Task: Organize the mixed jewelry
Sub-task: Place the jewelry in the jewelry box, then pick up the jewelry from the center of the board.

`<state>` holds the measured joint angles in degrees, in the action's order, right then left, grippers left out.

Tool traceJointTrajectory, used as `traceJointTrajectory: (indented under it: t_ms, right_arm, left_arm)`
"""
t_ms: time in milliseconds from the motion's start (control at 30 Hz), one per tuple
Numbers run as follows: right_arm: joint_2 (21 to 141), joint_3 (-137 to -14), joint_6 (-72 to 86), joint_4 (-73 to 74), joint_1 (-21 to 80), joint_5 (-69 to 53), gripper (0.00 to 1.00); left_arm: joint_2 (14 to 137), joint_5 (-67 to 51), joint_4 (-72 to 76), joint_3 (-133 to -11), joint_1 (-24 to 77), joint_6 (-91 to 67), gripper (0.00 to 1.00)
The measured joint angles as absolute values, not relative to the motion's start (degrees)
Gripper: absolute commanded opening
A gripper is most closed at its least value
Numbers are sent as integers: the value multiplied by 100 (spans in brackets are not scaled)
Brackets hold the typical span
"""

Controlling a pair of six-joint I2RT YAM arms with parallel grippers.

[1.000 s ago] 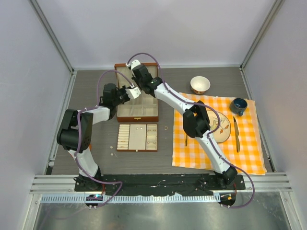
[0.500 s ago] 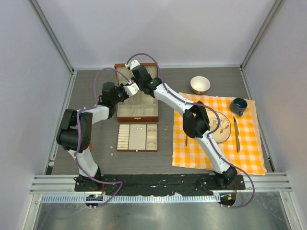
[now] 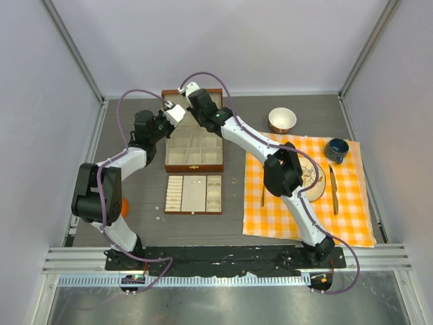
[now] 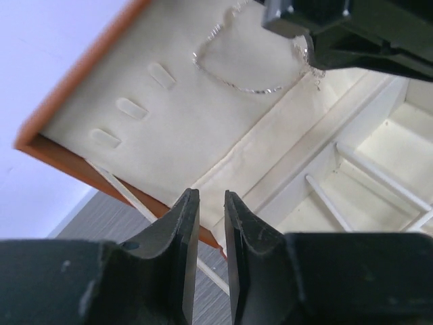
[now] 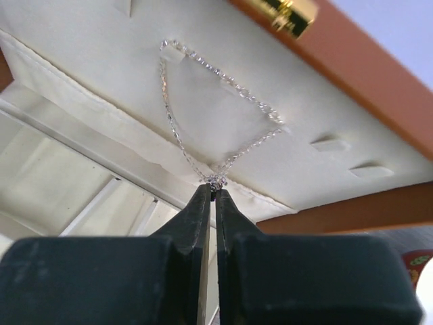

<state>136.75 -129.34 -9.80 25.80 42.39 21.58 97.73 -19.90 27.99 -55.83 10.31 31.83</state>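
A thin silvery chain necklace hangs in a loop over the small pegs on the cream lining of the wooden box's open lid. My right gripper is shut on the chain's lower end, at the lid. In the left wrist view the chain shows under the right gripper. My left gripper is narrowly open and empty, just off the lid's left corner. Tiny pieces lie in the cream-lined tray; a small ring lies beside it.
The wooden box has empty cream compartments. An orange checked cloth on the right carries a plate, gold fork, knife and blue cup. A bowl stands behind it.
My left arm has raised and turned its gripper a little by the lid's left corner. The right gripper has stayed at the lid.
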Motion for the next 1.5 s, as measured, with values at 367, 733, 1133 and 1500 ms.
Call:
traceJointTrajectory:
  t_ms: [367,733,1133,1500]
  right_arm:
    - [13021,-12326,-974,2545,4263,1970,51]
    - [11723,-10814,-943,2565,4265,1225,55]
    - [9946,-9201,-1378,2300,4115,998,55]
    - [9588,-7861,-1846,2475,3651,307,55]
  left_arm:
    - [8997,-1955,2246,-5581,1024,2569,41]
    - [8403,-1929,1096,-5695,923,1966,51]
    - [7428,-1809,-99,-5802,921,1483,59]
    - [6600,-1553,-1367,-5728,919,1369,84]
